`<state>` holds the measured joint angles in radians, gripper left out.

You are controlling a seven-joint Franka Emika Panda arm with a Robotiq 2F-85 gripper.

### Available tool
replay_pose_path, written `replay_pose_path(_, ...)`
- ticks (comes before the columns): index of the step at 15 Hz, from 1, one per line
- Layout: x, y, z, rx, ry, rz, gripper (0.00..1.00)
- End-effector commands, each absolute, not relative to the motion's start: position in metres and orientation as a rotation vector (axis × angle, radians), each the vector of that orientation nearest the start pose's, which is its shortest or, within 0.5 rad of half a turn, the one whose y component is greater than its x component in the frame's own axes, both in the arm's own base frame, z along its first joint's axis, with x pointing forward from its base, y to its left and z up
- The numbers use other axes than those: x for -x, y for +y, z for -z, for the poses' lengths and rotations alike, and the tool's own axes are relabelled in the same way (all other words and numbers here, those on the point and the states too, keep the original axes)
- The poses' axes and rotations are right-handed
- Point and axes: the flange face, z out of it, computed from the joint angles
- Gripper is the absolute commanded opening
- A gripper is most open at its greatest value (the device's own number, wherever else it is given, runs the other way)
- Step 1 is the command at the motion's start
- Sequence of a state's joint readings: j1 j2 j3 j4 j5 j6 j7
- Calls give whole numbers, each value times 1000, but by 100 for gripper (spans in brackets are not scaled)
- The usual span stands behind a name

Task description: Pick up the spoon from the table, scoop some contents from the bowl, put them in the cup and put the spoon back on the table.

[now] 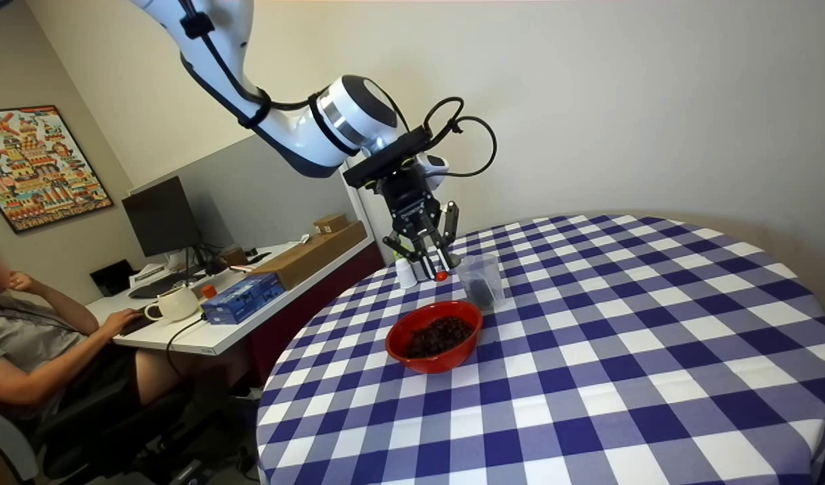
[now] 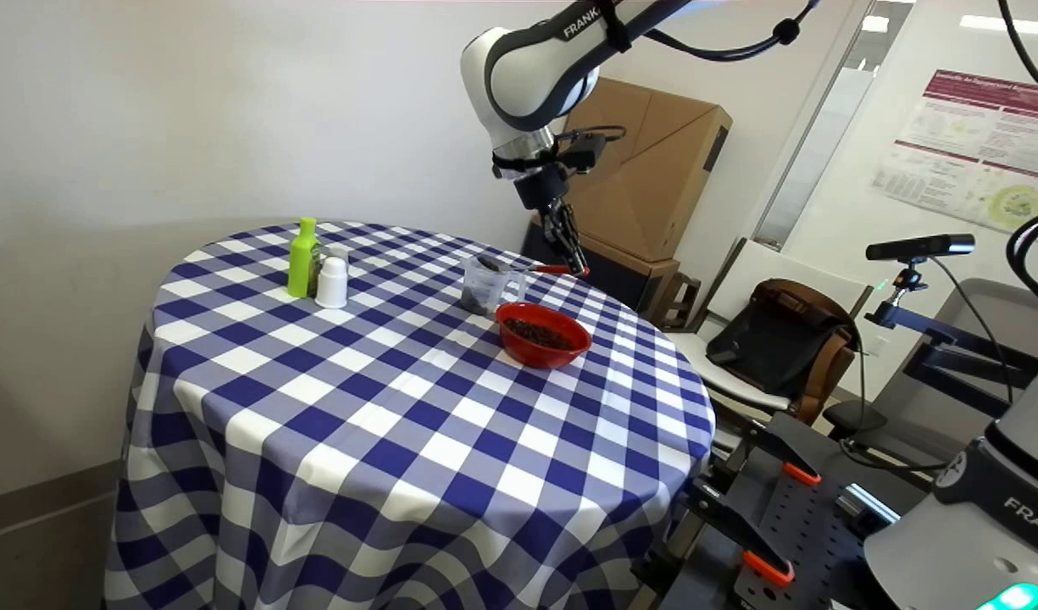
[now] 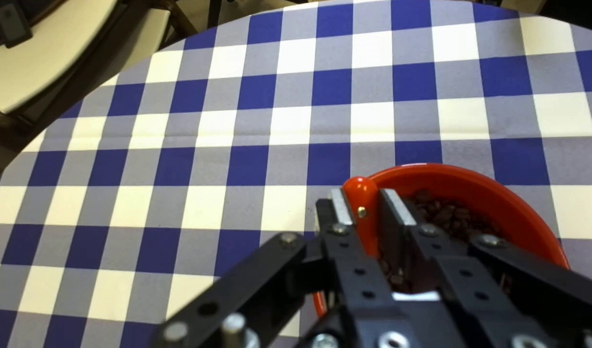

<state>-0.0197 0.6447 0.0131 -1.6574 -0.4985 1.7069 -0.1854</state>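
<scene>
The claw (image 3: 369, 205) is clamped on the spoon (image 2: 547, 268) near its handle's end. From the claw the spoon reaches across to the cup (image 1: 489, 273), its head at the cup's mouth in an exterior view; whether it touches the rim I cannot tell. If it catches there, the handle could pivot in so short a grip, or the cup, lower and near the claw, could tip. Rolling the claw too soon would likely spill any load onto the checked counter (image 1: 621, 350) or into the bowl (image 2: 540, 356) below the claw. The spoon's handle is glossy orange-red with a brassy dot, its head dark greyish, too small to show whether it is loaded.
</scene>
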Motion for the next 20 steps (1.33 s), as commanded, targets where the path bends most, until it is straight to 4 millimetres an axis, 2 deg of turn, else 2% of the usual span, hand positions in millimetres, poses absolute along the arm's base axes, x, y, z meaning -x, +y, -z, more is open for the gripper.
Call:
replay_pose_path(1, -639, -47, -218, 3279, -634, -1092, 5)
replay_pose_path(6, -656, -55, -219, 3314, -601, -1079, 5)
replay_pose_path(13, -671, -70, -212, 3372, -581, -1080, 5)
replay_pose_path(17, -674, -64, -205, 3418, -646, -1084, 5)
replay_pose_path(20, -673, -53, -201, 3471, -786, -1102, 5)
